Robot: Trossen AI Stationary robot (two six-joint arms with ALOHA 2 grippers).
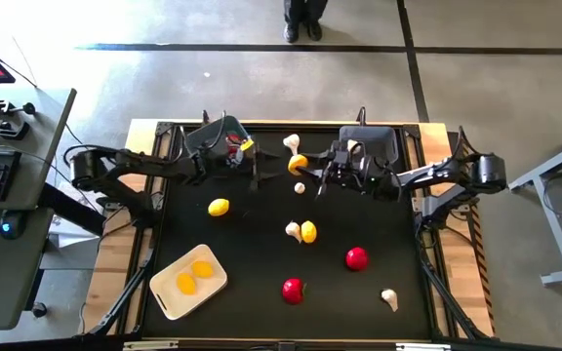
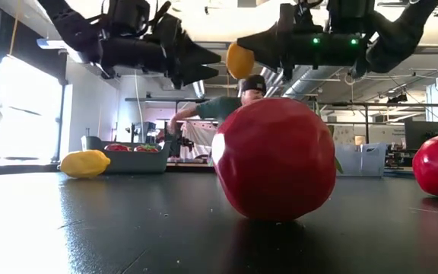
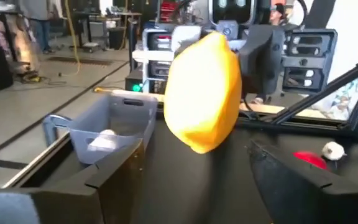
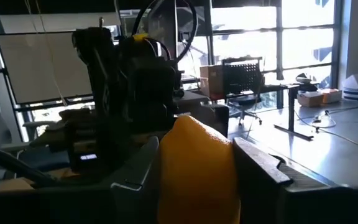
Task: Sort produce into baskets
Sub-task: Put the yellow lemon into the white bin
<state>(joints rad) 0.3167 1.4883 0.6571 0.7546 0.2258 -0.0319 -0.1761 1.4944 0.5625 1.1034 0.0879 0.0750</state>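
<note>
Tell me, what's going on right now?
Right gripper shut on lemon, midair. Left gripper open, facing it. Nothing in the way.

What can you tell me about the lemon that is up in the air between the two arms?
The lemon is a smooth, glossy yellow-orange oval, plastic-looking, with a pointed tip at its lower end in the left wrist view. It is off the table, held between the right gripper's two dark fingers, which press its sides. The left gripper faces it from the other side with jaws open and apart from it. From above it sits near the table's far middle, between the two bins.
</note>
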